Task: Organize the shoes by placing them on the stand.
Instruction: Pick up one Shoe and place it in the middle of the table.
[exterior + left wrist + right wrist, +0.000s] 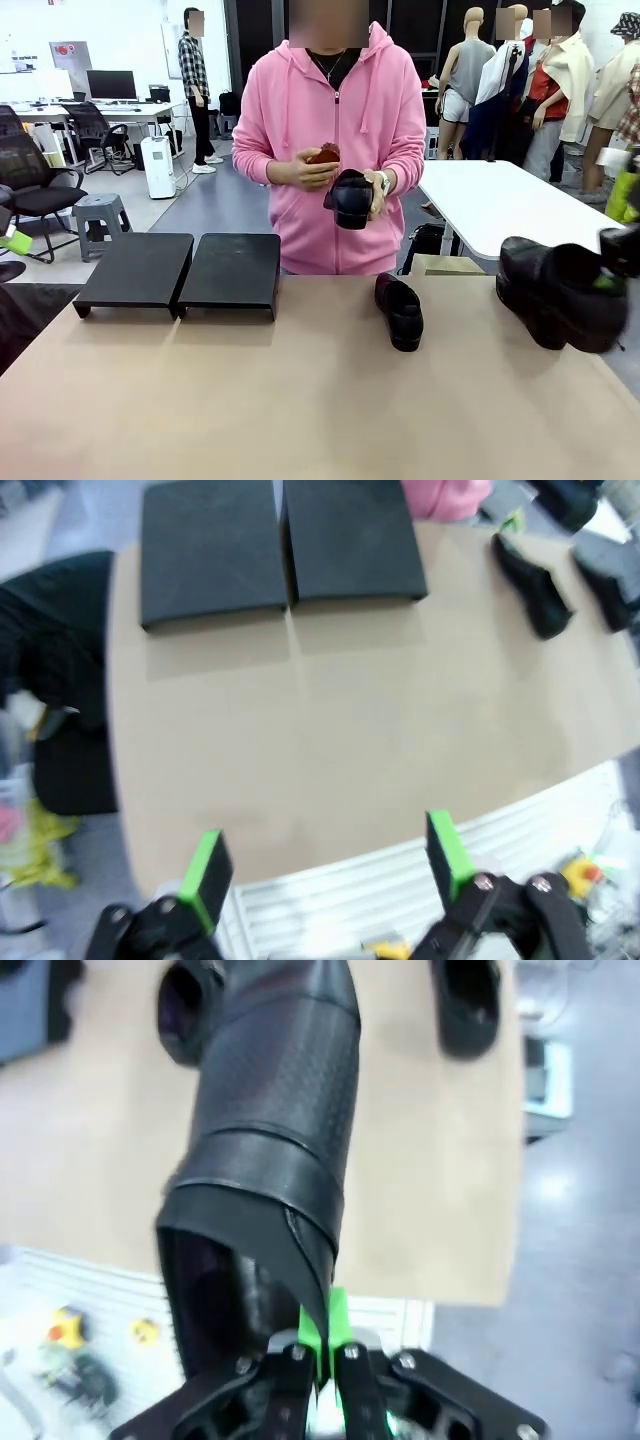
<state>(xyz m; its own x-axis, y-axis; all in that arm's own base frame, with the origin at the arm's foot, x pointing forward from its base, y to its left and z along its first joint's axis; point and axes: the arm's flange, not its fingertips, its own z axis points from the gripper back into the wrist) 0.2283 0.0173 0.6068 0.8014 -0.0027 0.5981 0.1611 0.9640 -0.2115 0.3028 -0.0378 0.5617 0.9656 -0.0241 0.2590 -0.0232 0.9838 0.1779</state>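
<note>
Tabletop (300,410): loose shoes (400,312) rt of stand (232,268)

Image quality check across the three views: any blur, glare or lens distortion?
Front view: sharp, evenly lit. Left wrist view: blurred throughout, table edge bowed by the wide lens, green fingers smeared. Right wrist view: held shoe close to the lens and soft, background blurred.

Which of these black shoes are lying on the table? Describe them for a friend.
On the tan table, right of the two black platforms and in front of the person in pink, lies one shoe, with another farther right. Nothing holds them: a third shoe is in the person's hand, a fourth shoe is pinched in the robot's right jaws.
</note>
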